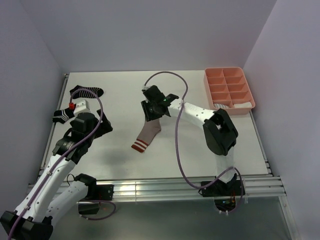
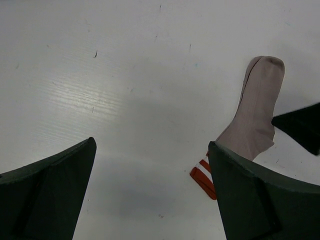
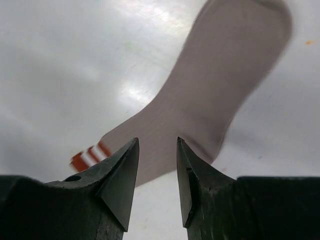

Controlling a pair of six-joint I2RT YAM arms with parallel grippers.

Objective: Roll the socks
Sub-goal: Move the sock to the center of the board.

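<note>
A taupe sock (image 1: pixel 150 131) lies flat mid-table, its red-and-white cuff (image 1: pixel 140 146) toward the near edge. My right gripper (image 1: pixel 151 116) hovers over the sock's toe end. In the right wrist view that gripper (image 3: pixel 157 145) is partly open with nothing between its fingers, and the sock (image 3: pixel 220 85) lies just beyond the tips. My left gripper (image 1: pixel 100 127) stands wide open and empty to the sock's left. Its wrist view shows bare table between the fingers of the gripper (image 2: pixel 152 145) and the sock (image 2: pixel 257 110) at the right. Two black white-striped socks (image 1: pixel 87 91) (image 1: pixel 64 115) lie at far left.
A pink divided tray (image 1: pixel 220 80) sits at the back right with pale socks (image 1: pixel 232 105) in its near compartments. Purple walls close in the table on three sides. A metal rail runs along the near edge (image 1: pixel 150 187).
</note>
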